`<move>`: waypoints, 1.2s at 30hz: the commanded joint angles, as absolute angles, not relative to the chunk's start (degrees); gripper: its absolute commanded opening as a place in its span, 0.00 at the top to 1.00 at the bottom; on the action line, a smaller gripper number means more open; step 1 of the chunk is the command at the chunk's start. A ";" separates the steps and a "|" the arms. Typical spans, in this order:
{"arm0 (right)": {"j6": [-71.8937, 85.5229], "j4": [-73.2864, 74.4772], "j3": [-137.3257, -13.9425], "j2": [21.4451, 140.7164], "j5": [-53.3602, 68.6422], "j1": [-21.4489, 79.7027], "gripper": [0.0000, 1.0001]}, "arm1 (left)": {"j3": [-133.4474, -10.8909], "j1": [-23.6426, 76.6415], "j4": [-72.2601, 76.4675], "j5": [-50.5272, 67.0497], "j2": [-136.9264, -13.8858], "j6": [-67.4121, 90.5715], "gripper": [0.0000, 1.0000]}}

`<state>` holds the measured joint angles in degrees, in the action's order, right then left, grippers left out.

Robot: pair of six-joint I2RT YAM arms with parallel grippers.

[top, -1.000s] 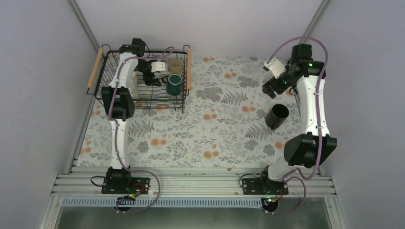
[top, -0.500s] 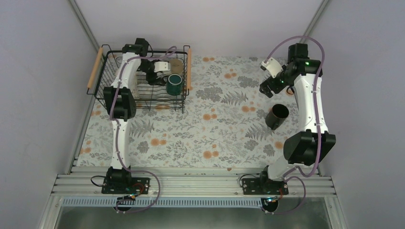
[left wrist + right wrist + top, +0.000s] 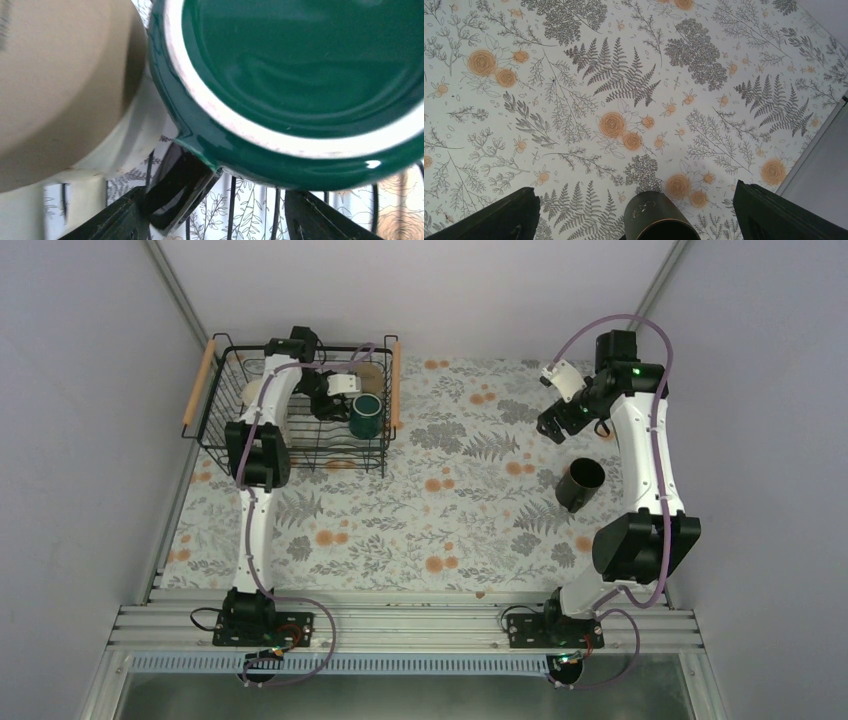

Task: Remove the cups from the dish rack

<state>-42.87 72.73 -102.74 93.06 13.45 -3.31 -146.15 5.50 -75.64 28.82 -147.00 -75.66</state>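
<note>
The green mug (image 3: 364, 416) sits at the right end of the dish rack (image 3: 198, 386), far left on the bench (image 3: 450, 530). Its base is up and its axis roughly upright, with the mouth hidden. The left gripper (image 3: 220, 210) is partly open, its fingers (image 3: 117, 220) on either side of the mug's handle; contact is unclear. The right gripper (image 3: 553, 423) is wide open and empty, over the bench just beyond the dark mug (image 3: 580, 485)

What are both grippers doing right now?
Left gripper: jaws apart at the dark green mug, grip cannot be told.
Right gripper: open, holding nothing.
</note>
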 commanded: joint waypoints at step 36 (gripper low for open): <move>-39.60 70.30 -101.31 89.38 19.02 0.77 0.00 | -139.75 6.36 -77.78 31.61 -135.15 -74.38 0.98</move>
